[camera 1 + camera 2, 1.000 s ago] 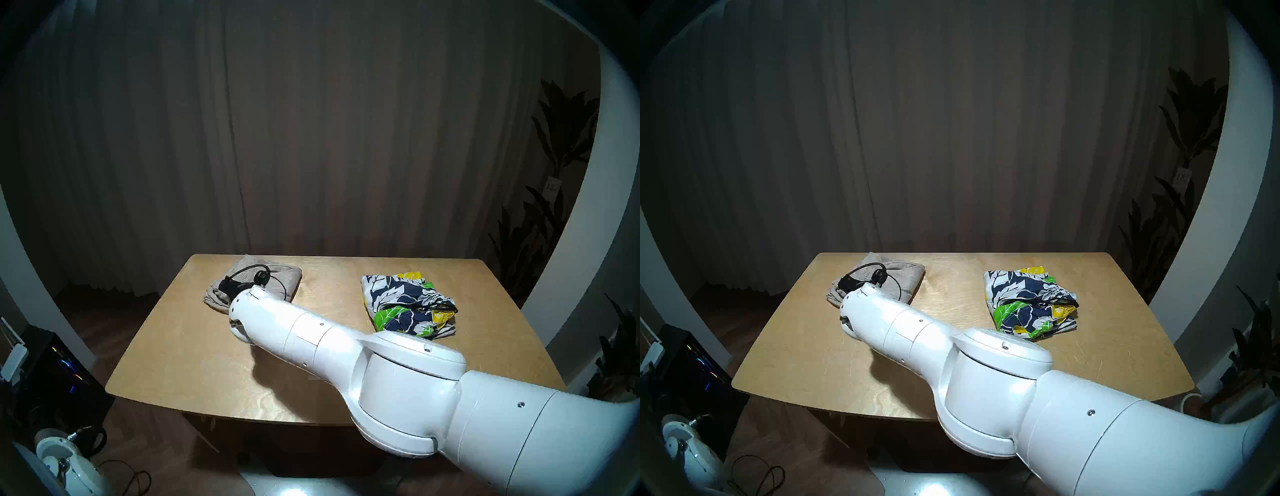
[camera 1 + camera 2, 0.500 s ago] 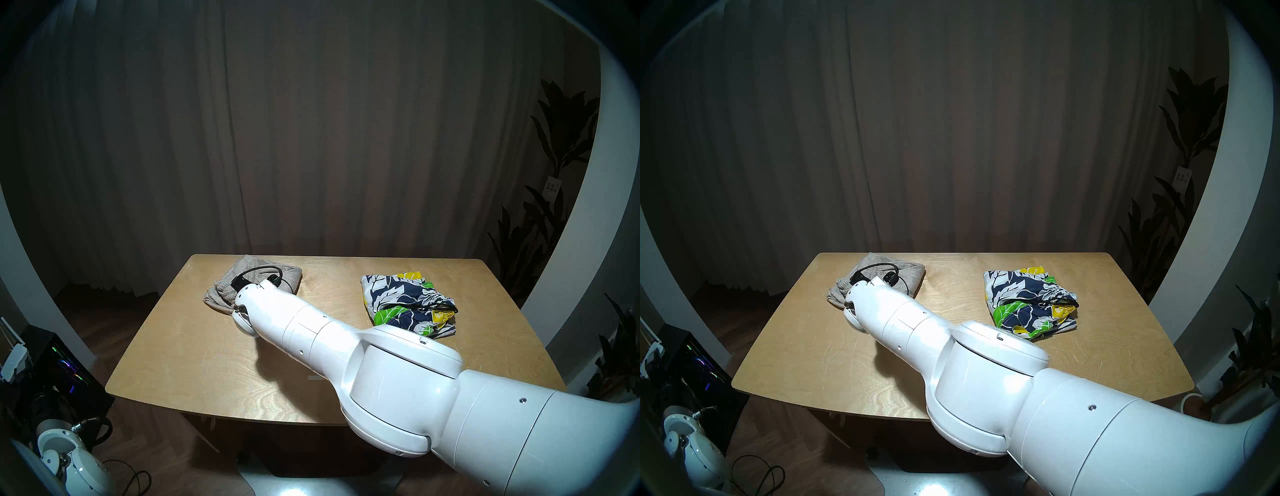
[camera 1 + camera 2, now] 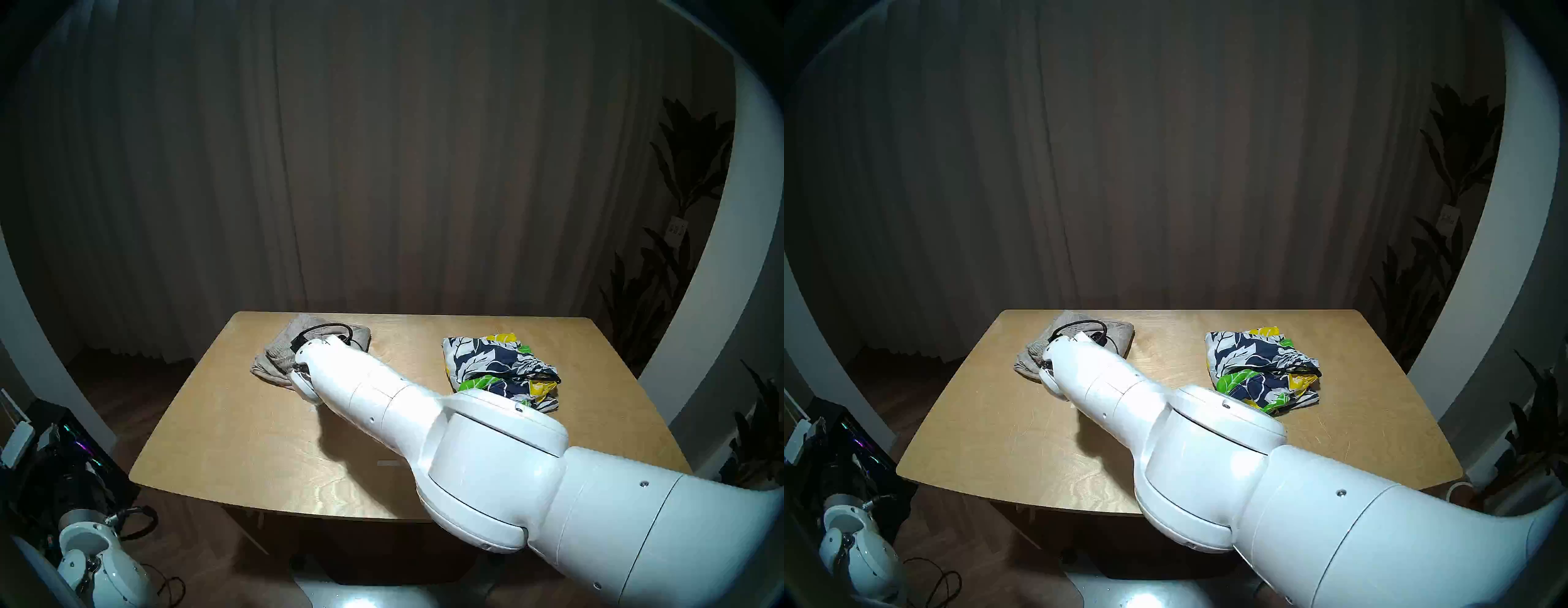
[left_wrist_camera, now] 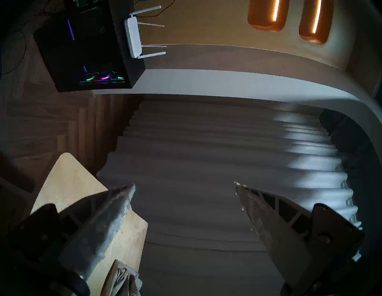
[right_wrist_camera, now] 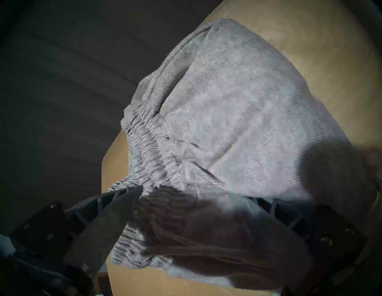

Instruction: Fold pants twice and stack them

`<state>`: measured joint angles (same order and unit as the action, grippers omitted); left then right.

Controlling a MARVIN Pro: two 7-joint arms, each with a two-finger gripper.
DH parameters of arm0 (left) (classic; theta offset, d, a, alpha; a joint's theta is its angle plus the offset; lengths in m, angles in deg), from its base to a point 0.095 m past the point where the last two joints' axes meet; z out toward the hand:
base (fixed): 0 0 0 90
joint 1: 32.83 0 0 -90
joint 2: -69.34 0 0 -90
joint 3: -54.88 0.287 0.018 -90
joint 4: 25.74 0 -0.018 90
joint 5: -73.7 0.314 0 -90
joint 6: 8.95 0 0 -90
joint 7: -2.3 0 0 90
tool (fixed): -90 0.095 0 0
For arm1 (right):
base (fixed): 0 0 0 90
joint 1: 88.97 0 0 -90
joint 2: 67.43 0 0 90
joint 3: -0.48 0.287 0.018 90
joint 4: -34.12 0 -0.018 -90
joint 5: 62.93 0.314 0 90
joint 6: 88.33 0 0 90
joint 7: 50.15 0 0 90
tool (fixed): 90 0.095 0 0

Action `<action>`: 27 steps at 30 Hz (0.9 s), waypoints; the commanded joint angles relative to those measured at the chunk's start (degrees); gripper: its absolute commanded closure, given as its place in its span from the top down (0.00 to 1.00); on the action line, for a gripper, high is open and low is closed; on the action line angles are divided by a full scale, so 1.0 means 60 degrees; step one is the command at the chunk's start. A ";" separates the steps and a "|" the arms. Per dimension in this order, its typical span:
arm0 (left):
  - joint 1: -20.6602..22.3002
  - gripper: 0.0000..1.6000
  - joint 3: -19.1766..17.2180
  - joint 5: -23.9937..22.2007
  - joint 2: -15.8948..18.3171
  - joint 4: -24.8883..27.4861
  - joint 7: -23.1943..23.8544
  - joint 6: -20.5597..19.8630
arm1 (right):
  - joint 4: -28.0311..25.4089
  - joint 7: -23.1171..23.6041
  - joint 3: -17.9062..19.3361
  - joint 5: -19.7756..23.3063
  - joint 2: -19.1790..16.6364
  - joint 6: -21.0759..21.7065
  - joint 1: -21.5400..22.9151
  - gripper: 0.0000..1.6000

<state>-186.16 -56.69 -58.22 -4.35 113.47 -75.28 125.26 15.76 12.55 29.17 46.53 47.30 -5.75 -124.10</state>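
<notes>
I count two garments on the wooden surface (image 3: 237, 429). One is the folded grey-beige knit pants (image 3: 275, 361), lying at the far left part of the surface near its back edge. The other is the floral shorts (image 3: 492, 365) in navy, white, green and yellow, folded into a loose bundle at the far right, well apart from the grey pair. The two are not stacked.

I have two arms. My right arm (image 3: 424, 420) reaches diagonally across the surface from the near right toward the grey pants, and its wrist hides part of them in the head views. One black cable (image 3: 326, 327) loops over the wrist there. From the right wrist camera, my right end effector (image 5: 192, 198) stands spread wide over the pants, one finger (image 5: 115, 206) at the gathered elastic waist and the other over the flat knit panel; whether the tips touch the cloth I cannot tell, and nothing is clamped between them.

My left end effector (image 4: 184, 186) is also spread wide and empty, held off the left side of the surface, pointing at the curtain (image 4: 206, 144). A corner of the surface and a bit of the grey pants show below it. My left arm's wrist (image 3: 102, 569) sits low at the near left.
</notes>
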 commanded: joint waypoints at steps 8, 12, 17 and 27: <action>0.0491 1.00 0.0289 0.0317 0.0376 0.0132 0.0086 -0.0044 | -0.0428 -0.0762 0.0048 0.0143 -0.0430 0.0163 -0.0322 1.00; 0.0590 1.00 0.0370 0.0350 0.0434 0.0132 0.0063 -0.0063 | -0.0693 -0.0885 0.0092 0.0199 -0.0474 0.0237 -0.0287 1.00; 0.0661 1.00 0.0446 0.0363 0.0466 0.0132 0.0034 -0.0081 | -0.0965 -0.1113 0.0119 0.0264 -0.0608 0.0331 -0.0341 1.00; 0.0788 1.00 0.0557 0.0368 0.0534 0.0132 -0.0034 -0.0106 | -0.1460 -0.1611 0.0121 0.0335 -0.1030 0.0490 -0.0417 1.00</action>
<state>-182.12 -53.26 -56.48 -1.68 113.45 -75.62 124.50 8.17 5.72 30.10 48.25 43.39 -3.53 -124.95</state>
